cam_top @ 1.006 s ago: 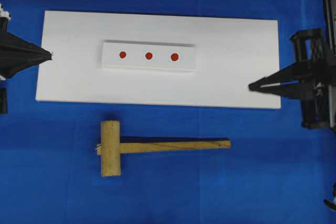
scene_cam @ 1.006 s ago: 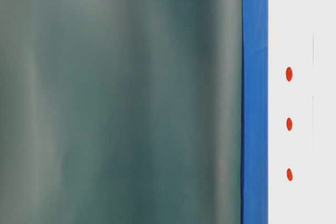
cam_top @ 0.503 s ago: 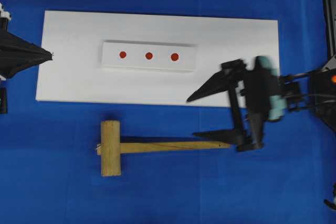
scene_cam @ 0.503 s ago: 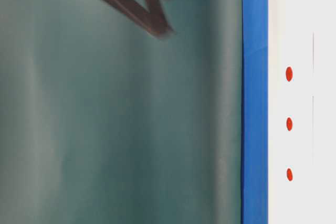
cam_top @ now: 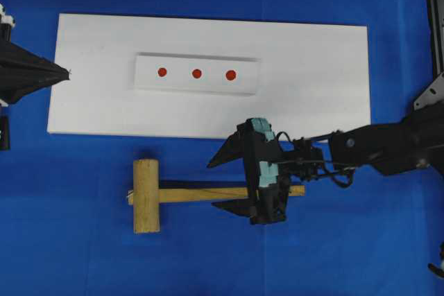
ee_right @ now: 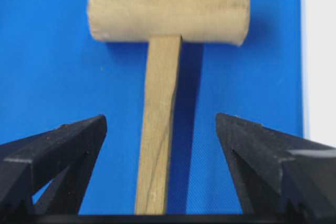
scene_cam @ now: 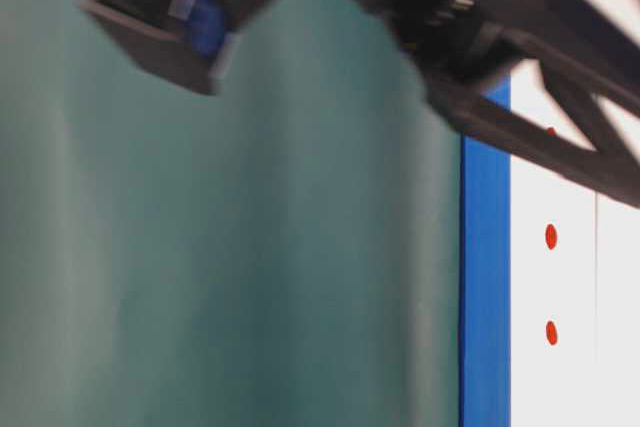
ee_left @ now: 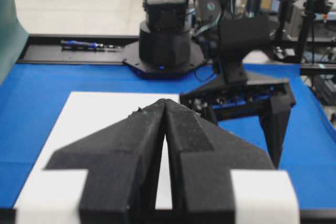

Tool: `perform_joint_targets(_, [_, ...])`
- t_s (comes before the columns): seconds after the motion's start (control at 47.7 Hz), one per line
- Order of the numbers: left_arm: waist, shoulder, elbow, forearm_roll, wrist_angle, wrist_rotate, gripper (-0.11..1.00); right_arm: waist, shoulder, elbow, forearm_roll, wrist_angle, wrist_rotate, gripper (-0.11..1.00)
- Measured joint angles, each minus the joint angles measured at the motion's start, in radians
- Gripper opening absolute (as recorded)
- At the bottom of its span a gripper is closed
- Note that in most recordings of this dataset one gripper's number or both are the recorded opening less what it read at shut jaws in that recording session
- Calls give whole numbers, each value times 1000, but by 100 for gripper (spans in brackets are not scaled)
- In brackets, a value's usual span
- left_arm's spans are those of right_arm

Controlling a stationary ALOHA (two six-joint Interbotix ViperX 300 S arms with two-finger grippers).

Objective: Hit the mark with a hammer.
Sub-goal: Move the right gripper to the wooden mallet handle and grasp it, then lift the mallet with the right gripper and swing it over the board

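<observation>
A blue cloth (cam_top: 83, 254) covers the table, smooth and matte, with a flat white board (cam_top: 312, 67) laid across its far part.

The hammer (cam_top: 208, 193) lies flat on the cloth just in front of the board's near edge, apart from it. Its long axis runs left to right in the overhead view, about parallel to that edge: the thick cylindrical head sits at the left end, crosswise to the handle, and the flat, slightly tapering handle stretches right. It is pale bare wood with visible grain, and a small bit of wire pokes out at the top of the head.

The right gripper (cam_top: 226, 184) stands over the handle's right part, jaws spread wide, one finger on the board side of the handle and one on the near side. In the right wrist view the handle runs straight up between the two dark fingers toward the head, touching neither. So the handle already lies in line with the hand; the coming move likely needs only a descent and a squeeze.

On the board, a raised white strip (cam_top: 243, 84) carries three red dots (cam_top: 196, 73) in a row, beyond the hammer's head end.

The left gripper (cam_top: 66, 73) rests at the board's left edge, well apart from the hammer, its wedge-shaped foam-like fingers pressed together on nothing.
</observation>
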Motion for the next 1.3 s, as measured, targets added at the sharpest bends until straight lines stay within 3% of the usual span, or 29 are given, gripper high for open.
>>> perform_joint_targets(0.189, [2, 2, 8, 0, 0, 0, 0, 5, 106, -12, 48, -52, 2, 88])
perform_joint_targets(0.545, [0, 0, 9, 0, 0, 0, 0, 23, 189, -48, 57, -60, -2, 85])
perform_joint_targets(0.65, [0, 0, 9, 0, 3, 0, 0, 23, 189, -48, 57, -61, -8, 71])
perform_joint_targets(0.776, [0, 0, 9, 0, 3, 0, 0, 21, 190, -48, 55, -66, -12, 31])
perform_joint_targets(0.881, [0, 0, 11, 0, 9, 0, 0, 25, 195, -48, 55, -80, -15, 9])
perform_joint_targets(1.3, [0, -2, 12, 0, 23, -2, 0, 26, 156, -46, 57, -109, -14, 10])
